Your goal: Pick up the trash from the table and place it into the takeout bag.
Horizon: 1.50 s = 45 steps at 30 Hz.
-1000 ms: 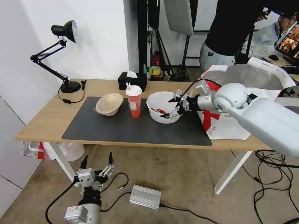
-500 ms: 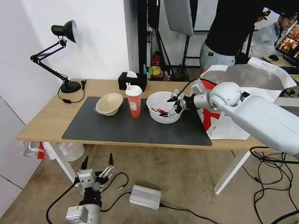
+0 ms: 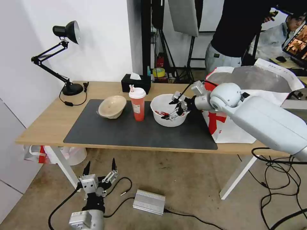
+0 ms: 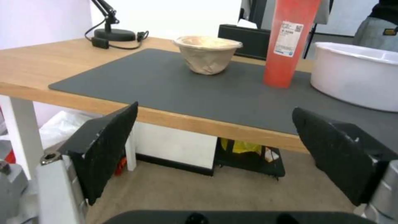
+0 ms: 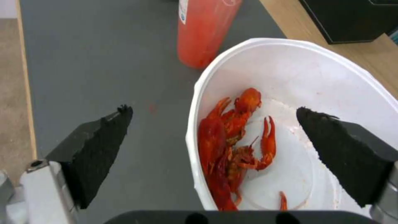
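Observation:
The white plastic bowl [image 3: 160, 105] with red scraps [image 5: 232, 137] sits on the dark mat [image 3: 128, 134] of the table [image 3: 48, 124]. My right gripper [image 3: 169, 110] is open and hovers over the bowl's near rim [image 5: 195, 124]. One finger [image 5: 95, 146] is outside above the mat, the other [image 5: 344, 149] is over the inside. The red cup [image 3: 137, 107] stands just left of the bowl, and the beige paper bowl [image 3: 112, 107] stands farther left. The takeout bag [image 3: 230, 127] stands open at the table's right end. My left gripper [image 3: 99, 166] hangs open below the table's front edge.
A black tissue box [image 3: 136, 82] and a desk lamp [image 3: 68, 32] stand at the table's back. A silver box [image 3: 149, 202] and cables lie on the floor. A red-and-white plastic bag [image 3: 35, 153] sits under the table's left end. A person stands behind the bag.
My right gripper has moved left from the bowl's right side to above its near rim, staying open. The left arm has not moved.

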Available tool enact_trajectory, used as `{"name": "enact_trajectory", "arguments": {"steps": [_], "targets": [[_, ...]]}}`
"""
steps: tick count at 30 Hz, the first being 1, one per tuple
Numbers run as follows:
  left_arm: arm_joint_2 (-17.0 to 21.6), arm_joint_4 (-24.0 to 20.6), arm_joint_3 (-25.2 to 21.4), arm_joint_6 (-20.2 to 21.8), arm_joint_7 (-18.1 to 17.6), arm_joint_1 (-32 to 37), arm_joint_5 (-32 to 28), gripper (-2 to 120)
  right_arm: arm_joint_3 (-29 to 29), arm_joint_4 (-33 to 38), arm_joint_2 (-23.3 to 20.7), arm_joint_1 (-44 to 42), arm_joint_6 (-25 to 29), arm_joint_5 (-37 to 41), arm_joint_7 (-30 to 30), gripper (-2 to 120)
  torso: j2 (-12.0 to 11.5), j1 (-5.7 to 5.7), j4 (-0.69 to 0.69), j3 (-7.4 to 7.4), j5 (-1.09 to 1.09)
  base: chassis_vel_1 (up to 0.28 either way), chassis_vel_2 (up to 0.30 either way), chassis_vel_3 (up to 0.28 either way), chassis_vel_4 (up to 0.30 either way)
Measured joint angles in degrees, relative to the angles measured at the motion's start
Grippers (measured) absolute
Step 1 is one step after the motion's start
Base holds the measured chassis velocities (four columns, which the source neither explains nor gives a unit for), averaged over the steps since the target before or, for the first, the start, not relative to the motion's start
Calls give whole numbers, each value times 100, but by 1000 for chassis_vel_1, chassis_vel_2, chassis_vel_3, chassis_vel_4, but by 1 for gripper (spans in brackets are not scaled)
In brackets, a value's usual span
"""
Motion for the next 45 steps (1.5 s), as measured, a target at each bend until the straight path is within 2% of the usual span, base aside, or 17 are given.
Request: {"name": "enact_trajectory", "arguments": {"steps": [15, 29, 45], "targets": [[0, -3, -28, 0, 4, -23, -3, 100, -149, -374, 330, 176, -13, -89, 9, 100, 0, 0, 0, 0, -1, 0, 0, 0, 0], [-1, 46, -34, 1, 4, -76, -24, 100, -238, -380, 484, 200, -267, -94, 172, 100, 0, 0, 0, 0, 0, 0, 0, 0, 0], [-1, 108, -18, 1, 2, -134, -42, 100, -337, -485, 691, 271, -296, -97, 233, 100, 0, 0, 0, 0, 0, 0, 0, 0, 0]]}}
